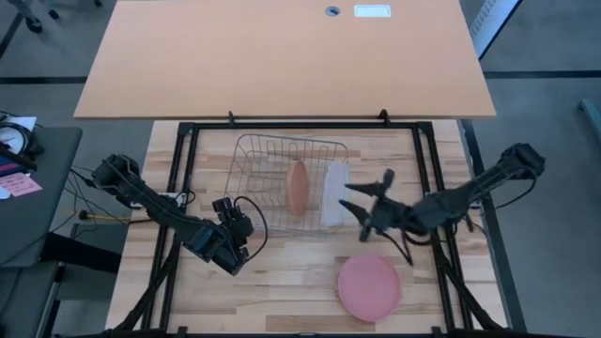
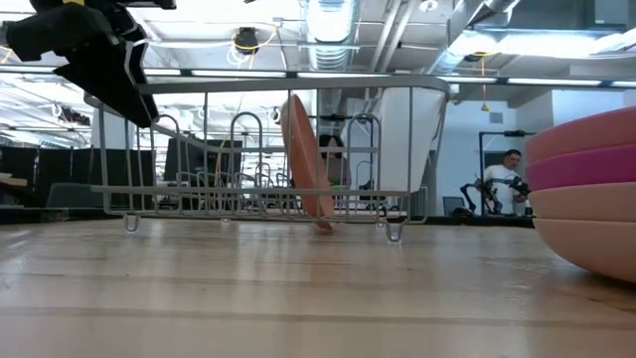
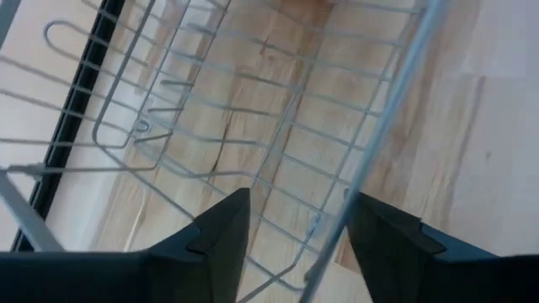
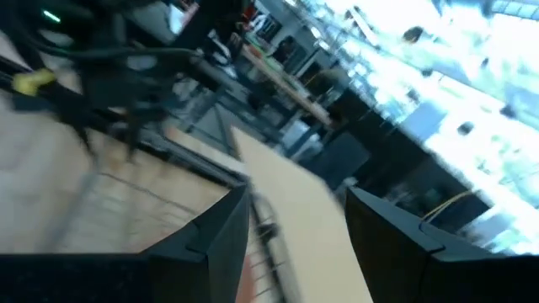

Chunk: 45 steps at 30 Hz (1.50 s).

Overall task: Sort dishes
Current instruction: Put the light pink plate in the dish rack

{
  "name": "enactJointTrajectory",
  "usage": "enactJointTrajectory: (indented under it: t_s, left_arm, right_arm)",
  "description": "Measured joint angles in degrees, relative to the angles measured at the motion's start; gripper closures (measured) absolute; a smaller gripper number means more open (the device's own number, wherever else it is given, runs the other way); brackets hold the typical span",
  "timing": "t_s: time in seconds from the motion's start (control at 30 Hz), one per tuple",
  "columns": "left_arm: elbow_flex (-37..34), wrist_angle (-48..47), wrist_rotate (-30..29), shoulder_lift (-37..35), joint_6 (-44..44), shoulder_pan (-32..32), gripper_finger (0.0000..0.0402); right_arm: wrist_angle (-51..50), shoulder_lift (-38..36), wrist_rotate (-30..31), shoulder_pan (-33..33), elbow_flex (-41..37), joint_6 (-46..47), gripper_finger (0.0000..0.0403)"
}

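A salmon-orange plate [image 1: 298,188] stands on edge in the wire rack [image 1: 246,161], its lower rim among the rack's floor wires [image 2: 323,221]. A stack of plates [image 1: 369,286], pale pink over magenta [image 2: 586,164], lies flat on the table near the front right. My left gripper [image 1: 235,252] hovers open at the rack's near left corner; in the left wrist view [image 3: 295,227] the rack's rim wire [image 3: 370,143] runs between its fingers, and I cannot tell whether they touch it. My right gripper [image 1: 357,208] hangs open and empty [image 4: 295,227] by the rack's right end.
A pale translucent rectangular tub [image 1: 333,192] sits at the rack's right end, close to my right gripper. A black frame [image 1: 184,178] borders the wooden table top. A large orange board [image 1: 282,56] lies beyond the far edge. Bare wood lies between rack and plate stack.
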Motion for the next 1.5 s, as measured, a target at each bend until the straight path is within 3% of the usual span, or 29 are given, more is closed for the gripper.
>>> enactJointTrajectory:
  t_s: [0.27, 0.77, 0.97, 1.17, 1.5]
  left_arm:
    - [-0.02, 2.27, 1.63, 0.0, 6.81, 2.27, 0.0276]
    - [-0.02, 16.72, 3.62, 0.02, 12.1, 2.47, 0.0355]
    - [-0.02, 23.22, 5.54, 0.02, 12.59, 3.93, 0.0359]
    - [-0.02, 23.48, 7.66, 0.07, 12.62, 4.92, 0.0357]
    - [-0.02, 25.74, 7.8, 0.07, 9.72, 5.09, 0.0312]
  right_arm:
    - [-1.88, -1.88, 1.43, 7.93, 0.0, 1.96, 0.0203]
    - [-1.73, -1.89, 7.33, 8.92, 0.0, 1.79, 0.0203]
    - [-2.5, -1.89, 7.32, 8.92, 0.0, 1.77, 0.0203]
    - [-3.85, -1.89, 7.31, 8.92, 0.0, 1.77, 0.0203]
    - [-3.82, -1.89, 7.29, 8.92, 0.0, 1.77, 0.0203]
